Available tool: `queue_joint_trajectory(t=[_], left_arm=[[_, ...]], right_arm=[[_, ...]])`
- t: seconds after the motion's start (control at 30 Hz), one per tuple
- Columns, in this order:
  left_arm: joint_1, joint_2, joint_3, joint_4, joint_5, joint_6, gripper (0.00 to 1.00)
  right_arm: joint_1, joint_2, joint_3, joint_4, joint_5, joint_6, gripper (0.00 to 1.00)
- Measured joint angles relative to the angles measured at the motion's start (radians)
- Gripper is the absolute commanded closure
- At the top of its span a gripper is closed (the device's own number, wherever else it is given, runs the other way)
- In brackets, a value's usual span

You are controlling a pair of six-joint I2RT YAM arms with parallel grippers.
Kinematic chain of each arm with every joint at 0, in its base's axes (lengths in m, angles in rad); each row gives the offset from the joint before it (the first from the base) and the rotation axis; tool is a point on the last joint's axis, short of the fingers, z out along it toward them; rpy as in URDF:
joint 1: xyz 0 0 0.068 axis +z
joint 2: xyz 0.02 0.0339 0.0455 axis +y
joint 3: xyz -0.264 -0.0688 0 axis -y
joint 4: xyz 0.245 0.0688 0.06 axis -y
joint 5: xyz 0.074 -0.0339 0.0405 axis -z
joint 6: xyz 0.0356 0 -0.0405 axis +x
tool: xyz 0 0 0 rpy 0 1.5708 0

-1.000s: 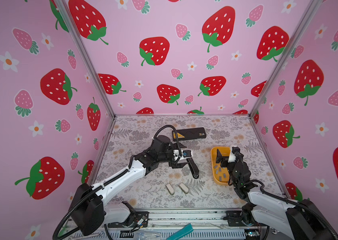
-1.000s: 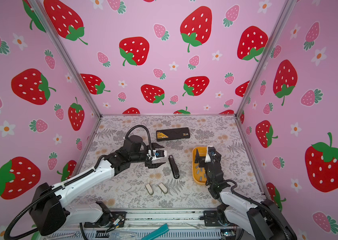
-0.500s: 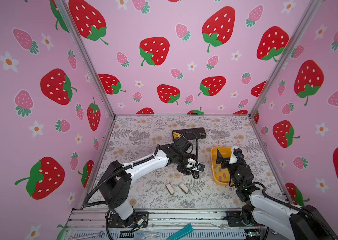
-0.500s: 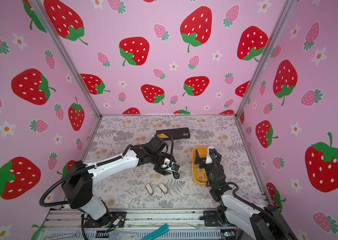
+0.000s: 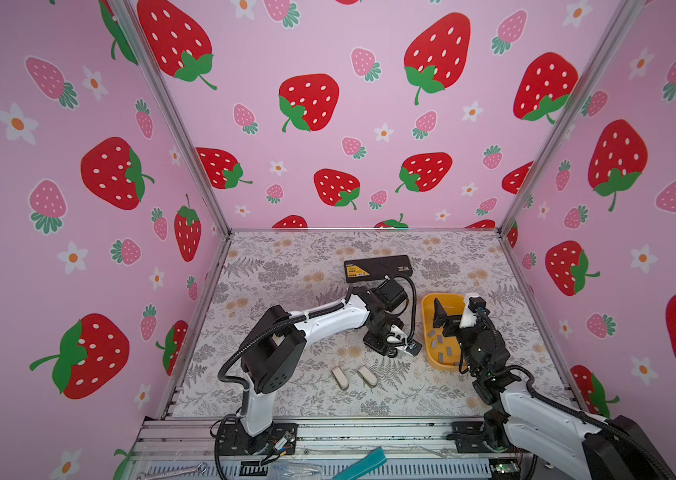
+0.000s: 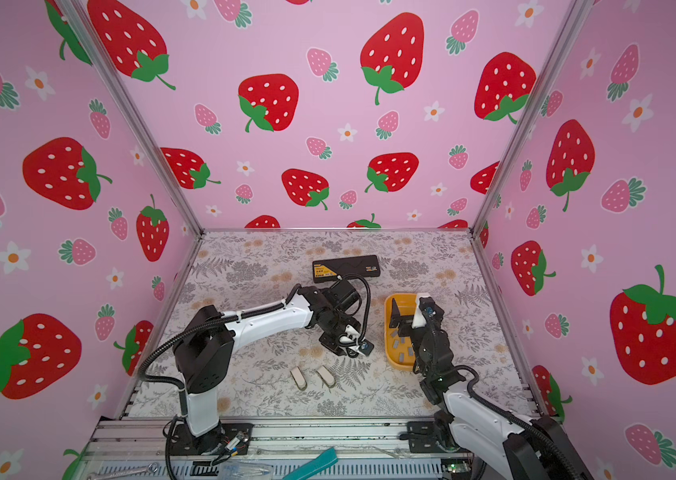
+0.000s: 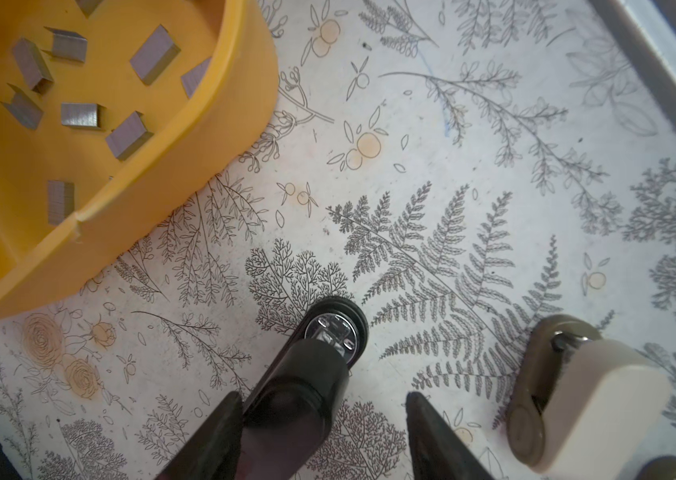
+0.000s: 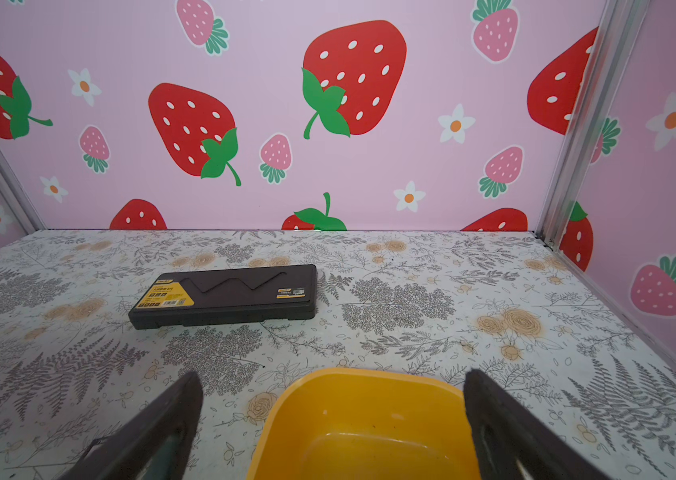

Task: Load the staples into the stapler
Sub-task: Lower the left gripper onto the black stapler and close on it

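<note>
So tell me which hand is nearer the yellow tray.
Right. The right hand hangs open above the yellow tray; the left hand is beside it, straddling the stapler.

left arm (image 5: 328, 322): white shells, black joints | right arm (image 5: 536, 411): alike | cables (image 5: 236, 357): black, ribbed | right gripper (image 8: 332, 374): dark tapered fingers

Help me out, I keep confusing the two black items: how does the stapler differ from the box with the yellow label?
The stapler is narrow, with a rounded tip showing a shiny metal plate; the box is a wide flat rectangle with a yellow label. The stapler lies within the open left claw, near the yellow tray; the box lies alone, farther back. Both are black.
</note>
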Motion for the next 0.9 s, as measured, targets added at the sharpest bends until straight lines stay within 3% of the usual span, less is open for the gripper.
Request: queue_joint_trajectory(t=[0.6, 0.73, 0.9], left_arm=[[-0.006, 0.148, 0.126, -0.054, -0.088, 0.043, 0.44], [-0.007, 0.179, 0.169, -0.103, -0.097, 0.048, 0.52], [-0.007, 0.204, 0.203, -0.150, -0.108, 0.056, 0.70]], right_arm=[[0.000, -0.001, 0.000, 0.000, -0.004, 0.000, 0.01], [0.000, -0.001, 0.000, 0.000, -0.007, 0.000, 0.01], [0.000, -0.001, 0.000, 0.000, -0.007, 0.000, 0.01]])
